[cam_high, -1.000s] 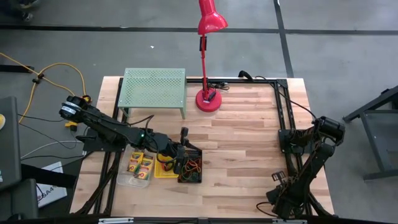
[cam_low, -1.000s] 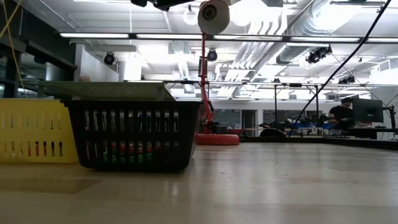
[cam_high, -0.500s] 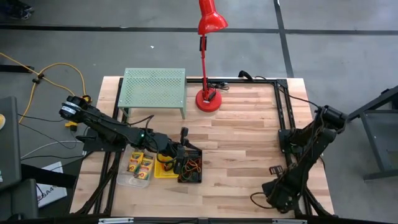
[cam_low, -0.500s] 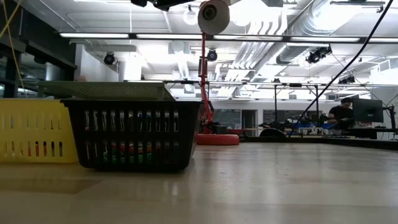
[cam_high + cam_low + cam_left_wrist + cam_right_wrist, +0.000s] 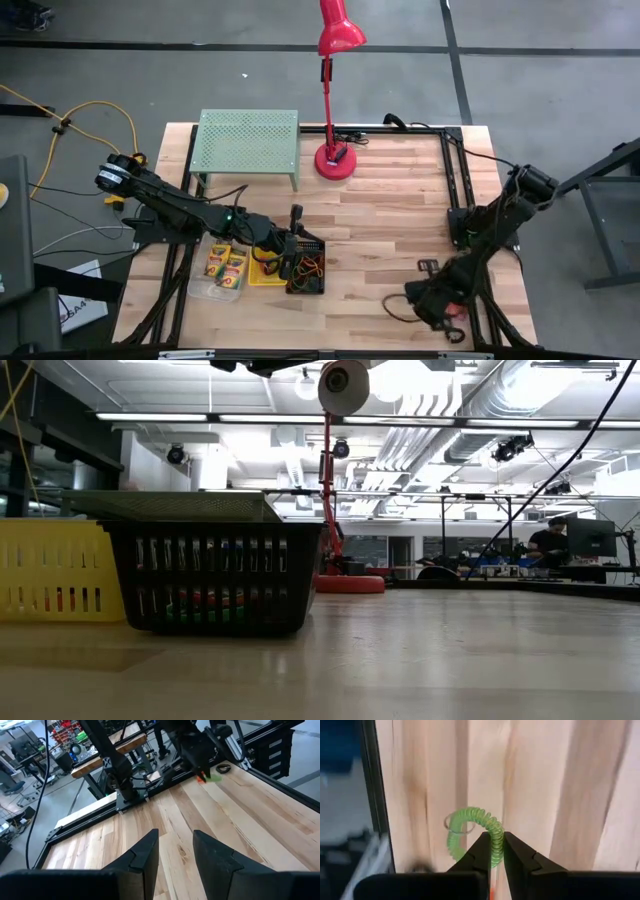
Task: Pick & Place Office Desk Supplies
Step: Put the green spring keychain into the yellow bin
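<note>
The right gripper (image 5: 493, 851) is pinched on a green coiled plastic loop (image 5: 479, 832) above the wooden table (image 5: 560, 785), presumably for binning.

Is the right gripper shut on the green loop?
Yes: right gripper is shut on the green coiled loop, above the table.

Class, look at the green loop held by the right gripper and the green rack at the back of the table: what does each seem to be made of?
Green loop: probably glossy, translucent plastic, wound in a tight coil. Green rack: looks like matt painted sheet metal, punched with rows of small holes.
</note>
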Motion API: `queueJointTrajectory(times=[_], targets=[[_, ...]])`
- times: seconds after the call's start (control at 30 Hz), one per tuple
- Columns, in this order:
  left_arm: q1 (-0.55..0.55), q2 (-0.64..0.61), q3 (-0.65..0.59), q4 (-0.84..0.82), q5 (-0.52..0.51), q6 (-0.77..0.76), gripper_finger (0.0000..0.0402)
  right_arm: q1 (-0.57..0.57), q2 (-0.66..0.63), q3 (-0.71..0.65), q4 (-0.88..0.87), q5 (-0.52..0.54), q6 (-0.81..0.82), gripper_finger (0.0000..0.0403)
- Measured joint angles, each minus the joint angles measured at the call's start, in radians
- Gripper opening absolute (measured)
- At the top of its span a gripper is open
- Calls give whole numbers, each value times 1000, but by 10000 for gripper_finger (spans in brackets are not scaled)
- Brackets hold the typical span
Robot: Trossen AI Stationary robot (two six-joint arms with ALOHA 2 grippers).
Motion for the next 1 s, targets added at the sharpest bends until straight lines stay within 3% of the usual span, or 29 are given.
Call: queueJointTrajectory(times=[0.17,0.37,0.73,1.0], targets=[[0,0,0,1,0,2,115,-125,0,0,117,45,3,24],[0,0,0,2,0,48,115,-306,0,0,285,19,88,25],[0,0,0,-48,0,23,115,-581,0,0,602,-149,94,25],[-37,0,0,-66,-2,226,115,-694,0,0,753,-341,156,25]])
